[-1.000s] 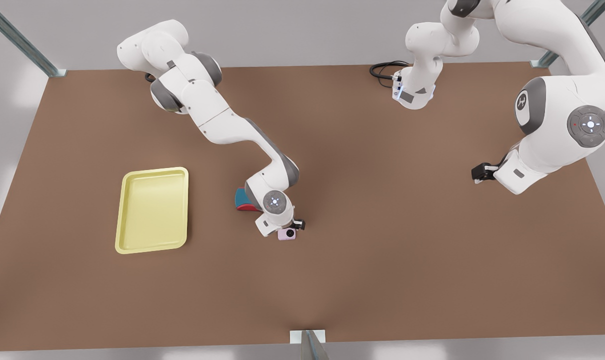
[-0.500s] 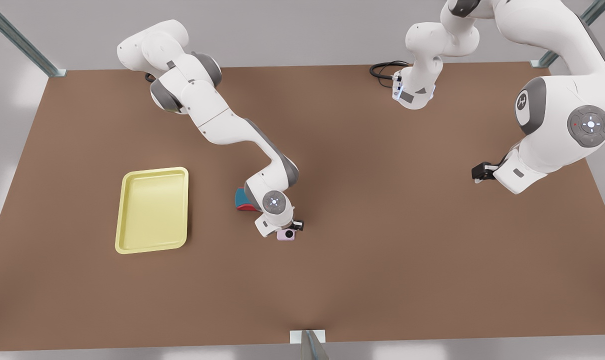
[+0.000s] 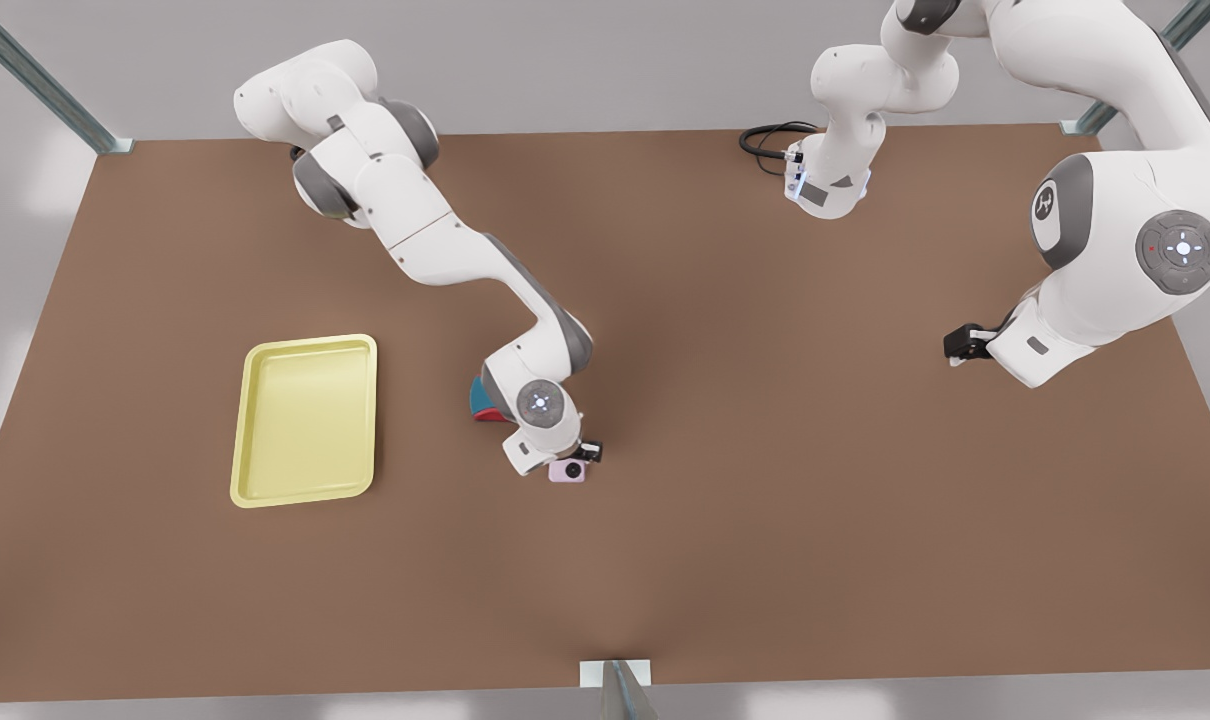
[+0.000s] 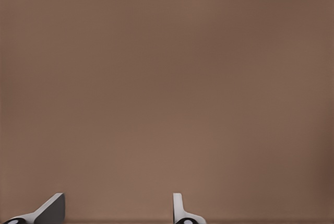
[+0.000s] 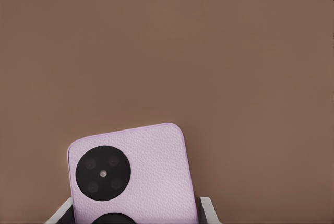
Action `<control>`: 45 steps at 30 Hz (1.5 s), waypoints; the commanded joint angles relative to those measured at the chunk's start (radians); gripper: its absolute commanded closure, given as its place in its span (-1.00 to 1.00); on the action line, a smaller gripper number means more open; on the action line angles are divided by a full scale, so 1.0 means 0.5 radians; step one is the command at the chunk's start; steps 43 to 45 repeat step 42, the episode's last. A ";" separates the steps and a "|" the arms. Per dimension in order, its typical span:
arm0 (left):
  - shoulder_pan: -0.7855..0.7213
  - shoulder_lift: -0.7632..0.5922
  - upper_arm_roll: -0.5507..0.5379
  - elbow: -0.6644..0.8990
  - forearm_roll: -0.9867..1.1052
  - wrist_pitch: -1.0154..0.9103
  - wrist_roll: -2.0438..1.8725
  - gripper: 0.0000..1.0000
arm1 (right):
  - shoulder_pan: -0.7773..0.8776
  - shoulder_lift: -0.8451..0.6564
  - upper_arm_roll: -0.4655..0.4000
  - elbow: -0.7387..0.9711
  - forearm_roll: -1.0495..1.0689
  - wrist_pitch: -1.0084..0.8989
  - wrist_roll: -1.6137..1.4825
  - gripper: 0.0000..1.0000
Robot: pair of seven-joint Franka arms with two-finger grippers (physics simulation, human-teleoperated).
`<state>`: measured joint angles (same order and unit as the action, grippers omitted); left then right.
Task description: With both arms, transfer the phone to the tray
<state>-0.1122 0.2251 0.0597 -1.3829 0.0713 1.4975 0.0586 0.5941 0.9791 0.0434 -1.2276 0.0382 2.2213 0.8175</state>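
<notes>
Shifted trayward: one phone (image 3: 567,470), seemingly gripped.

The brown table (image 3: 765,480) carries the pale yellow tray (image 3: 305,420), with the teal-and-red computer mouse (image 3: 482,400) well apart toward the front view's right of that tray, and a coiled black cable (image 3: 765,138) far beyond the tray at the table's back edge.

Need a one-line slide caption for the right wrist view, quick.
Right gripper straddling the pale pink phone above the brown table, fingers on either side.
</notes>
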 commanded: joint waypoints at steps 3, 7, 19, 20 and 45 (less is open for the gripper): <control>-0.003 -0.002 0.000 -0.001 -0.001 -0.001 0.012 -1.00 | -0.041 -0.071 -0.001 -0.030 -0.009 -0.012 -0.129 -0.50; -0.003 -0.002 -0.003 0.002 -0.004 -0.001 0.009 -1.00 | -0.225 -0.476 -0.004 -0.542 -0.003 -0.003 -0.591 -0.50; -0.003 -0.002 -0.003 -0.001 -0.011 -0.004 -0.010 -1.00 | -1.148 -1.317 -0.225 -1.809 0.000 0.172 -2.506 -0.50; -0.003 -0.002 -0.003 -0.001 -0.011 -0.004 -0.010 -1.00 | -1.176 -1.305 -0.249 -1.815 0.000 0.169 -2.592 -0.50; -0.030 0.001 -0.027 0.035 -0.001 0.067 -0.286 -1.00 | -1.142 -1.713 -0.249 -0.539 -0.165 -1.430 -1.890 -1.00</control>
